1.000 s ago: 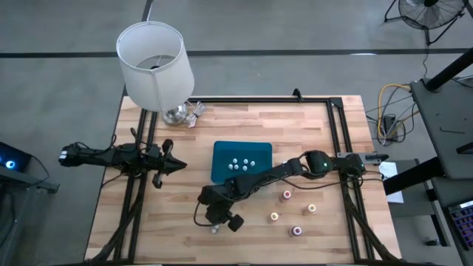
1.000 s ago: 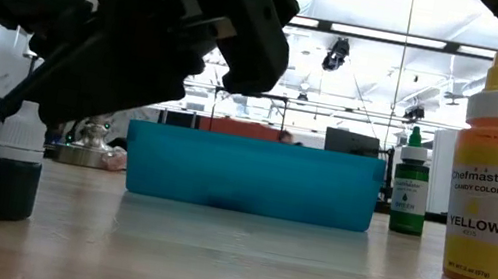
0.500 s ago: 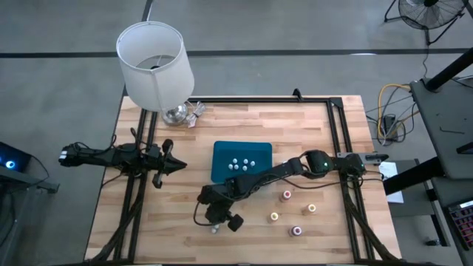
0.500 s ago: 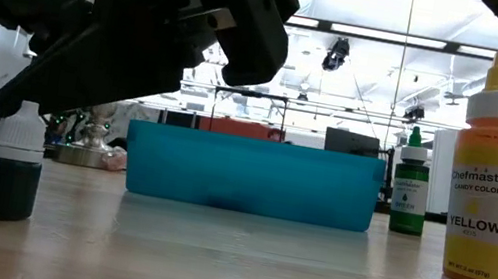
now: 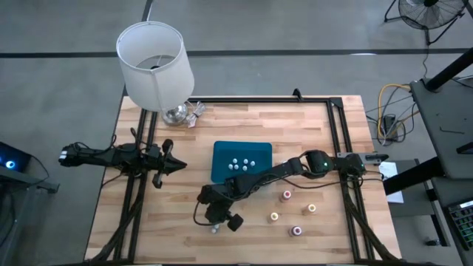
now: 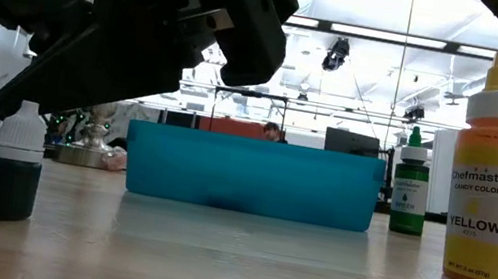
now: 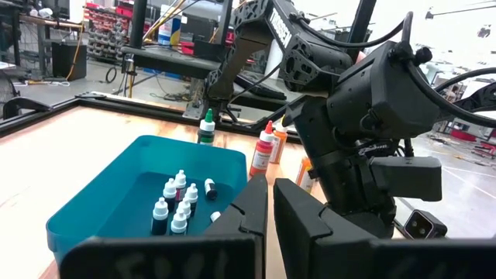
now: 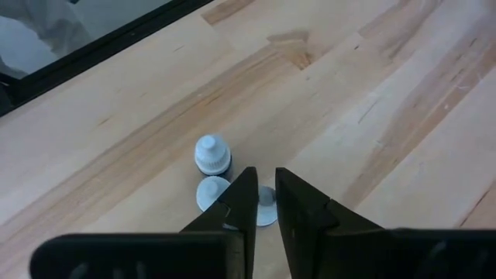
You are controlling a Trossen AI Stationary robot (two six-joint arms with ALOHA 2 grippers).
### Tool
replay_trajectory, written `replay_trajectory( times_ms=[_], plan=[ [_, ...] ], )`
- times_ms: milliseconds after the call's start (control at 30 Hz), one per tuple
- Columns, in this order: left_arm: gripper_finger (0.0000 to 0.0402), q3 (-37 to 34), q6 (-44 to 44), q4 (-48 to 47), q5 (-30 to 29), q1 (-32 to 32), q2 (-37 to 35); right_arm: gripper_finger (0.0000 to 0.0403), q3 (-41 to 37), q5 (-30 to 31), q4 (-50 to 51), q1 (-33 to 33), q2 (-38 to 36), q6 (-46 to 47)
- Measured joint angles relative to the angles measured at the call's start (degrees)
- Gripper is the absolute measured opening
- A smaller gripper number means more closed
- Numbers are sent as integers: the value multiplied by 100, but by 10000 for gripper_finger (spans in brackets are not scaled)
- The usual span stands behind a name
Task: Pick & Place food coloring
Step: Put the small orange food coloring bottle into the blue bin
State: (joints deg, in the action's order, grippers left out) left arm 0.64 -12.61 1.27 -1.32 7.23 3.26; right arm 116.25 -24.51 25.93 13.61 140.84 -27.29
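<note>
Fingers of the right gripper [image 8: 259,203] sit nearly together above small white-capped bottles [image 8: 211,155] at 6 o'clock on the surface [image 5: 244,125], gripping nothing visible. Several bottles lie in the tray [image 5: 222,157]; four [image 5: 287,196] wait at 4 o'clock. Left gripper [image 5: 177,166], fingers together, idles at 9 o'clock.

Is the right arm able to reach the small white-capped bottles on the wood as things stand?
Probably yes: the right claw hangs directly above the white-capped bottles, nothing between. Its fingers look nearly closed, so it would have to open first.

Bare wood lies open between the blue tray [image 5: 242,161] and the lamp [image 5: 155,65]. Right of the tray's front, upright bottles [image 5: 287,196] and the right arm [image 5: 273,176] crowd the table.
</note>
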Motion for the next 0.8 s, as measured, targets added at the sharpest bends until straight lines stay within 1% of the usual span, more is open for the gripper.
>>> replay_trajectory(
  times_ms=[167,567,800],
  plan=[
    [0,0,-1,0,0,0,-1,47,0,7,-18,-2,2,2],
    [0,0,0,0,0,0,0,117,0,22,-39,-2,13,103],
    [0,1,-1,-1,0,-1,1,134,-20,20,30,-3,13,138]
  ],
)
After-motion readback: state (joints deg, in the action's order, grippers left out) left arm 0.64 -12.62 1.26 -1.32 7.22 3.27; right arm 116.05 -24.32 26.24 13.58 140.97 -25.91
